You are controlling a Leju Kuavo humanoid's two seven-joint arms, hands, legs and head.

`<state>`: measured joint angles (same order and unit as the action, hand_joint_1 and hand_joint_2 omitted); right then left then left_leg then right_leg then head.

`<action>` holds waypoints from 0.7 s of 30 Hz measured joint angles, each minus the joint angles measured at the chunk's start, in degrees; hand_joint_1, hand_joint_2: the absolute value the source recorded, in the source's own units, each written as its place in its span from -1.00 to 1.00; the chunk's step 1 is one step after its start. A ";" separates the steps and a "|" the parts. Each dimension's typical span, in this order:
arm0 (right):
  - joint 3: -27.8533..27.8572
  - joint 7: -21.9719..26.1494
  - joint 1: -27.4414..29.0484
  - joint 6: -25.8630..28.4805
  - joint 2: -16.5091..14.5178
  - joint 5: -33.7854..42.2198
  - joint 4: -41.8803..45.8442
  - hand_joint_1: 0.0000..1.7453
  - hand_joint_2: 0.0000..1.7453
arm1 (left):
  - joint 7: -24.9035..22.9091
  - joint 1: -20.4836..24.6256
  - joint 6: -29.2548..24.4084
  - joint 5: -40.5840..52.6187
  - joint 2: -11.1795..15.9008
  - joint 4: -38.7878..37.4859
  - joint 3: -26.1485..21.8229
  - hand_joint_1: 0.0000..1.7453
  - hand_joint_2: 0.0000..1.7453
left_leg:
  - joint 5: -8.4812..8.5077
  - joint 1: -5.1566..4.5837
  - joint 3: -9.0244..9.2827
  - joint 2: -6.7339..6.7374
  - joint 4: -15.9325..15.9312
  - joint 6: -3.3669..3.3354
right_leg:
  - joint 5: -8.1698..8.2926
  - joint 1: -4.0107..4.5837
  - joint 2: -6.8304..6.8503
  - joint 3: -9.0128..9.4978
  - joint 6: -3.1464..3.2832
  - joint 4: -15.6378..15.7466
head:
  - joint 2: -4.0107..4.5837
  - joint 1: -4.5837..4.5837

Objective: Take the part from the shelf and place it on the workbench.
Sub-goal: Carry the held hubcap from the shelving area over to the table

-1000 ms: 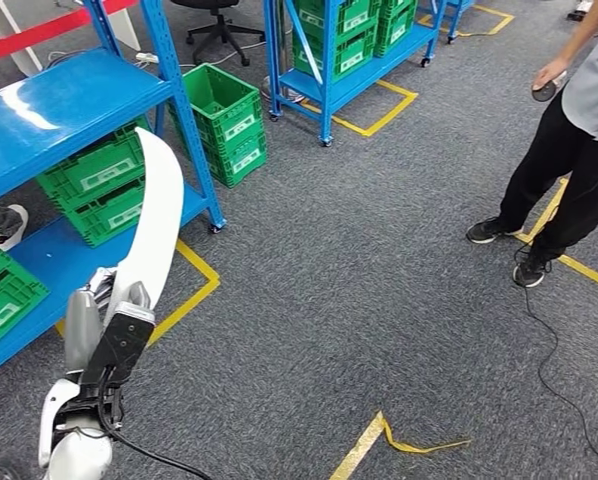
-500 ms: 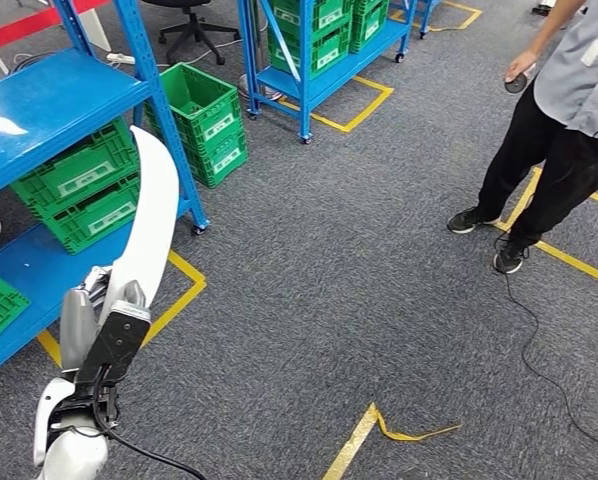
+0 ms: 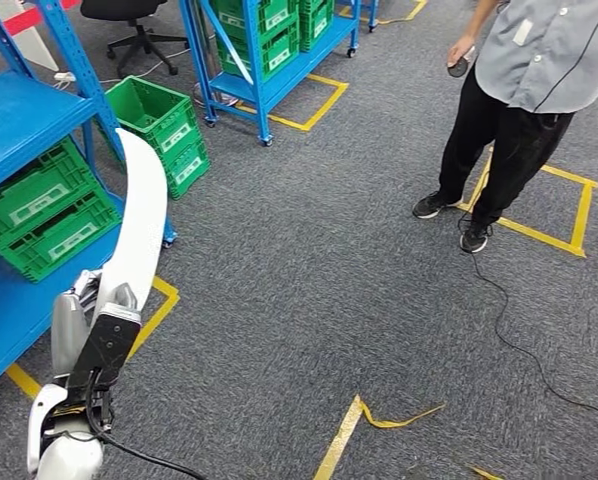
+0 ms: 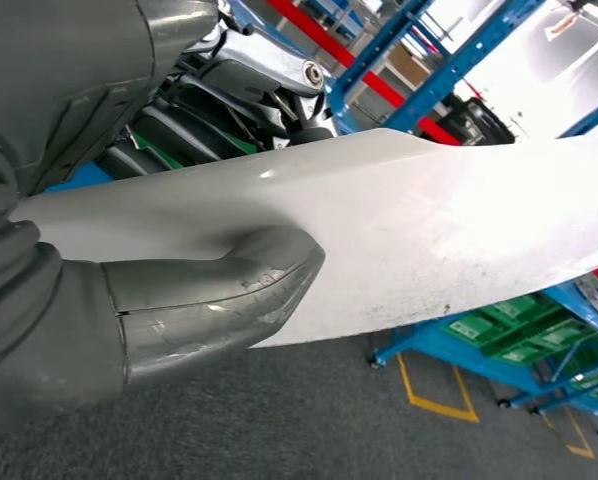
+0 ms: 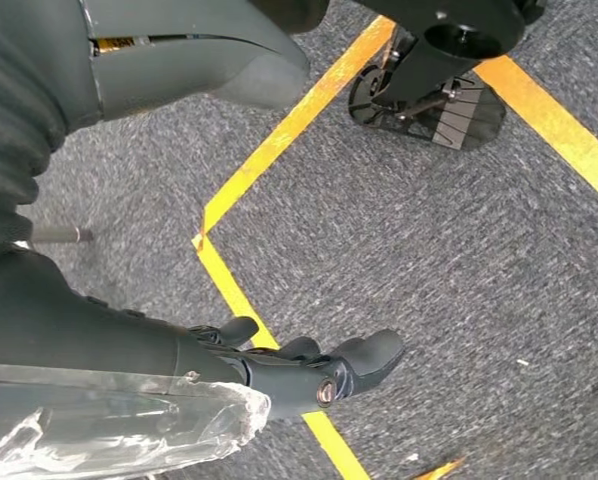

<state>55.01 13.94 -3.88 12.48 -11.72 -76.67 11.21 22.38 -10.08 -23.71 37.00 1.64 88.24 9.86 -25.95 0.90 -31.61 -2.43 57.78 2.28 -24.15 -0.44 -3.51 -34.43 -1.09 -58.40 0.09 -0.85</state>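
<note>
The part (image 3: 134, 225) is a long, curved white panel. My left hand (image 3: 92, 320) grips its lower end at the bottom left of the head view, and the panel rises upright in front of the blue shelf (image 3: 24, 115). In the left wrist view the grey thumb (image 4: 220, 300) presses on the panel's white face (image 4: 447, 240), with darker fingers behind it. My right hand (image 5: 130, 340) hangs over grey carpet crossed by yellow tape, fingers stretched out and thumb apart, holding nothing.
Green crates (image 3: 43, 205) fill the blue shelf, and another crate (image 3: 160, 125) stands on the floor beside it. A second blue rack (image 3: 273, 70) stands behind. A person (image 3: 522, 90) stands at the upper right, with a black cable (image 3: 530, 350) trailing across the carpet. Loose yellow tape (image 3: 356, 430) lies ahead.
The whole scene has slid left, so the camera has turned right. The person now stands closer in frame. My left hand still holds the part the same way.
</note>
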 joint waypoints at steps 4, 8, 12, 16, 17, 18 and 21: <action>0.00 0.00 0.00 0.00 0.00 0.00 0.00 -1.00 1.00 | 0.00 0.00 0.00 0.00 0.00 0.00 0.00 1.00 1.00 | 0.00 0.00 0.00 0.00 0.00 0.00 | 0.00 0.00 0.00 0.00 0.00 0.00 | 0.00 0.00; 0.00 0.00 0.00 0.00 0.00 0.00 0.00 -1.00 1.00 | 0.00 0.00 0.00 0.00 0.00 0.00 0.00 1.00 1.00 | 0.00 0.00 0.00 0.00 0.00 0.00 | 0.00 0.00 0.00 0.00 0.00 0.00 | 0.00 0.00; 0.00 0.00 0.00 0.00 0.00 0.00 0.00 -1.00 1.00 | 0.00 0.00 0.00 0.00 0.00 0.00 0.00 1.00 1.00 | 0.00 0.00 0.00 0.00 0.00 0.00 | 0.00 0.00 0.00 0.00 0.00 0.00 | 0.00 0.00; 0.00 0.00 0.00 0.00 0.00 0.00 0.00 -1.00 1.00 | 0.00 0.00 0.00 0.00 0.00 0.00 0.00 1.00 1.00 | 0.00 0.00 0.00 0.00 0.00 0.00 | 0.00 0.00 0.00 0.00 0.00 0.00 | 0.00 0.00; 0.00 0.00 0.00 0.00 0.00 0.00 0.00 -1.00 1.00 | 0.00 0.00 0.00 0.00 0.00 0.00 0.00 1.00 1.00 | 0.00 0.00 0.00 0.00 0.00 0.00 | 0.00 0.00 0.00 0.00 0.00 0.00 | 0.00 0.00; 0.00 0.00 0.00 0.00 0.00 0.00 0.00 -1.00 1.00 | 0.00 0.00 0.00 0.00 0.00 0.00 0.00 1.00 1.00 | 0.00 0.00 0.00 0.00 0.00 0.00 | 0.00 0.00 0.00 0.00 0.00 0.00 | 0.00 0.00; 0.00 0.00 0.00 0.00 0.00 0.00 0.00 -1.00 1.00 | 0.00 0.00 0.00 0.00 0.00 0.00 0.00 1.00 1.00 | 0.00 0.00 0.00 0.00 0.00 0.00 | 0.00 0.00 0.00 0.00 0.00 0.00 | 0.00 0.00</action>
<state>55.01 13.94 -3.88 12.48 -11.72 -76.67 11.21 22.38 -10.08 -23.71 37.00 1.64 88.24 9.86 -25.95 0.90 -31.61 -2.43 57.78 2.28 -24.15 -0.44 -3.51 -34.43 -1.09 -58.40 0.09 -0.85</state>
